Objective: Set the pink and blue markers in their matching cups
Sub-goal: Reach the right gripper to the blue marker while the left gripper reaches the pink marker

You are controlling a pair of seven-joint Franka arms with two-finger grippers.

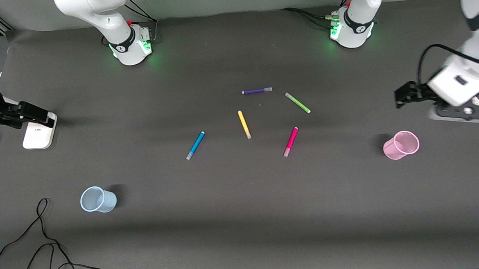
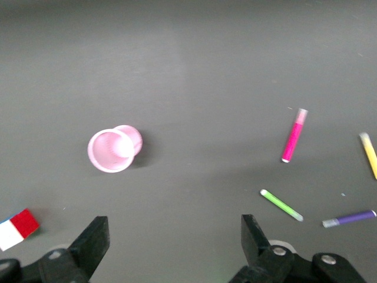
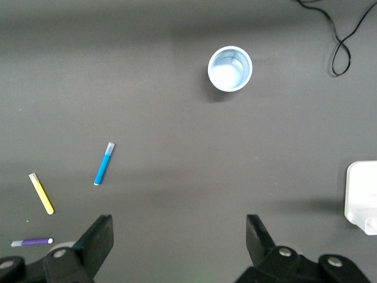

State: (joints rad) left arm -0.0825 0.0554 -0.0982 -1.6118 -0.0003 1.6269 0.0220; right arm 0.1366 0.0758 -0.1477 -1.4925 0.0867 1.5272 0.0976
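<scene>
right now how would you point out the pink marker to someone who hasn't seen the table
Start at the loose cluster of five slim felt-tip markers mid-table. The magenta-pink marker lies toward the left arm's end, nearer the front camera than the lime-green marker, beside the yellow marker. It is the only pink one, closest to the translucent light pink cup.

Dark grey table (image 1: 244, 216), five markers lying mid-table: purple (image 1: 257, 91), green (image 1: 297, 102), yellow (image 1: 244, 124), blue (image 1: 195, 145), pink (image 1: 290, 141), blue cup (image 1: 98, 199), pink cup (image 1: 401, 145), black cable (image 1: 44, 247).

Even, dim overhead light, soft shadows beside both cups (wrist views slightly blurred)
</scene>
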